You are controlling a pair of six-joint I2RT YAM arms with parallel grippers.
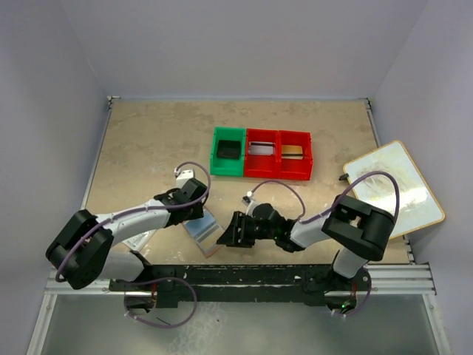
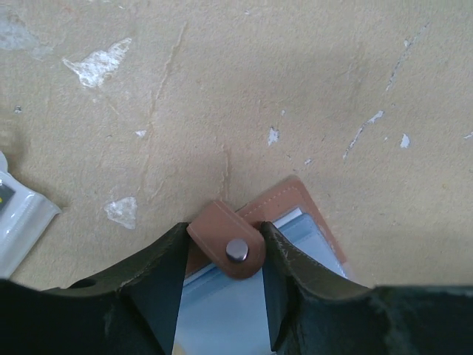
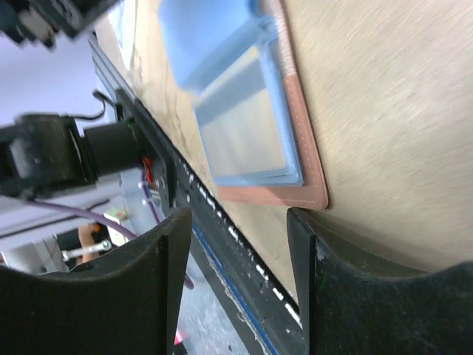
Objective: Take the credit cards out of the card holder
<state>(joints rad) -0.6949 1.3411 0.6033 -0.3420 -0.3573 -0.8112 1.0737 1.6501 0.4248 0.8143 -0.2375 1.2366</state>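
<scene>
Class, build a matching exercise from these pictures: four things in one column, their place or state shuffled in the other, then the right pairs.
Things:
1 card holder
2 green bin
3 red bins
4 white board

Places or states:
a far right, tilted
b left end of the bin row
c lying open, blue-grey lining showing
d directly right of the green bin

Pairs: 1-c, 2-b, 3-d, 4-a

I read a beige stone-look tabletop (image 1: 148,148) carrying a green plastic bin (image 1: 217,154) touching two red plastic bins (image 1: 278,170) in a row. Nearer the arms lie the reddish-brown leather card holder (image 1: 201,228), open, and a clear white packet (image 1: 138,240). A wood-rimmed white board (image 1: 395,188) sits at the right edge.
</scene>
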